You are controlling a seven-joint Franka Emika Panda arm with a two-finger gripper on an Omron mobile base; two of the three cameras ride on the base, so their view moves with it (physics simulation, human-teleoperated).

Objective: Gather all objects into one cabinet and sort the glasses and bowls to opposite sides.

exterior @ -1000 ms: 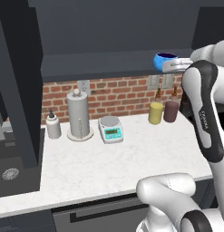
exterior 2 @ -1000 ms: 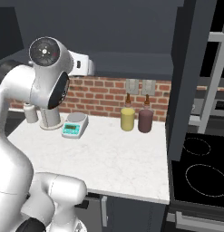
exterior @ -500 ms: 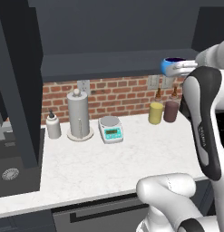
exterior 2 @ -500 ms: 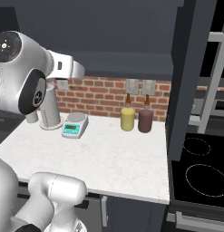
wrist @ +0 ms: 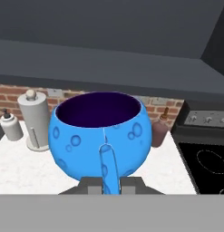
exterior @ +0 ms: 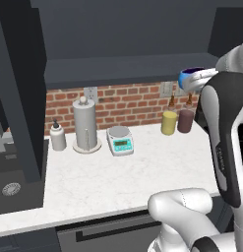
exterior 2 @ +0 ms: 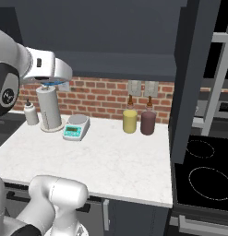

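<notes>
A dark slate-blue kitchen wall with overhead cabinets [exterior: 123, 29] runs above a red brick backsplash [exterior: 128, 98] and a white marbled stone counter [exterior: 118, 182]; a black glass hob [exterior 2: 205, 177] lies to the right of the counter.

The white arm reaches up high over the counter's right end. Along the brick, from left to right, stand a small white soap bottle [exterior: 57, 137], a grey upright paper-towel holder [exterior: 85, 124], a little white kitchen scale with a green display [exterior: 120, 140], a yellow canister [exterior: 168, 122] and a brown canister [exterior: 185, 120], the last two just beside each other.

The small bright blue rounded mug with a dark purple inside [wrist: 100, 136] is held in the air well above the counter, level with the underside of the wall cabinets, upright with its mouth up. The gripper [wrist: 107, 179] sits below the mug in the hand view, and a blue tab on the near wall runs down between the fingertips; the jaws look closed on that tab.

The mug looks stiff, glossy and light, probably slippery and breakable if dropped. Its round wall gives poor purchase, so the tab or the rim is the sensible place to hold. Keeping it level matters on the way into a cabinet.
</notes>
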